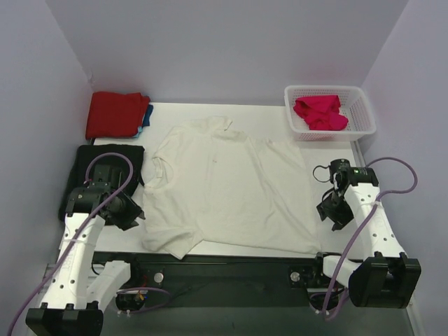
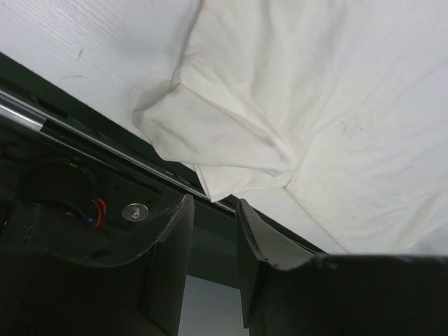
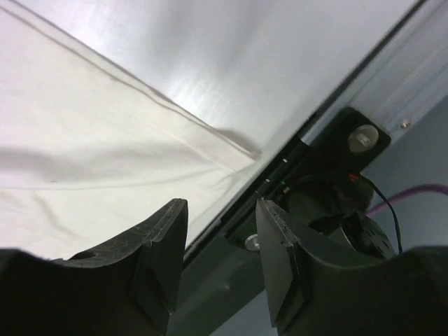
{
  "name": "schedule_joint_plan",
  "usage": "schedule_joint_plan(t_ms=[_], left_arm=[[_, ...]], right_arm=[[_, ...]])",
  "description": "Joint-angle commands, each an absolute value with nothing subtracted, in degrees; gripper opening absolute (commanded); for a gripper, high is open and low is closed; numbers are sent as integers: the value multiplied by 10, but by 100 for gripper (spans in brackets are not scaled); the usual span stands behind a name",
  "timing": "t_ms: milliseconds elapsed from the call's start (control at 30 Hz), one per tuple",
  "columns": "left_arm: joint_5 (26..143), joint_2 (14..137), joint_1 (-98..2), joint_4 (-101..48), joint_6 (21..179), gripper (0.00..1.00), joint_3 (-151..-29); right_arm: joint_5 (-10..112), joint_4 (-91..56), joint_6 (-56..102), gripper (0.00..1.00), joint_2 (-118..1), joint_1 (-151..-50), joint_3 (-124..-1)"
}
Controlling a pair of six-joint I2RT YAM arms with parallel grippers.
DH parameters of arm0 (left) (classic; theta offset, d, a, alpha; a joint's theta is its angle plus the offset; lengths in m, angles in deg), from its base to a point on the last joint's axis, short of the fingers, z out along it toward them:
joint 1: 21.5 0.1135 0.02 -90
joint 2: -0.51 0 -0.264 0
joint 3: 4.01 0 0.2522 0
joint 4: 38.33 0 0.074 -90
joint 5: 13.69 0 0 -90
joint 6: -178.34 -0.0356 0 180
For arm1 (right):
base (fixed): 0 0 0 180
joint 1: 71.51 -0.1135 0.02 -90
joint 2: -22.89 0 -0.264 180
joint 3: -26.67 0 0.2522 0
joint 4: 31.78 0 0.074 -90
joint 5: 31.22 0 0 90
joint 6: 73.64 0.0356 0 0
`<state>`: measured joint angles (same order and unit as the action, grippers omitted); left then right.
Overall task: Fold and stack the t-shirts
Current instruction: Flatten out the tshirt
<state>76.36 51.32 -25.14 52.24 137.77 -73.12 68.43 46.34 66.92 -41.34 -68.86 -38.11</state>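
A large cream-white t-shirt [image 1: 231, 185] lies spread flat across the middle of the table, collar toward the left. My left gripper [image 1: 131, 212] hovers at its near left sleeve [image 2: 210, 136]; the jaws [image 2: 213, 210] stand apart with nothing between them. My right gripper [image 1: 334, 212] is just off the shirt's near right hem corner [image 3: 241, 148], open [image 3: 222, 210] and empty. A folded red t-shirt [image 1: 115, 114] rests on a blue one [image 1: 147, 117] at the back left. A magenta-pink t-shirt [image 1: 320, 112] lies crumpled in the basket.
A white plastic basket [image 1: 362, 105] stands at the back right. A black pad or cloth [image 1: 133, 157] lies at the left edge under the left arm. The table's black front rail [image 2: 84, 133] runs just below both grippers. Walls close in on three sides.
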Motion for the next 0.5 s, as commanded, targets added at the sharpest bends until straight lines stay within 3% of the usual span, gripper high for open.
schedule_joint_plan(t_ms=[0, 267, 467], left_arm=[[762, 500, -248, 606, 1377, 41, -755], [857, 546, -251, 256, 1335, 41, -685], [863, 687, -261, 90, 1260, 41, -703]], right_arm=[[699, 426, 633, 44, -423, -692, -427], [616, 285, 554, 45, -529, -698, -494], [572, 244, 491, 45, -671, -727, -596]])
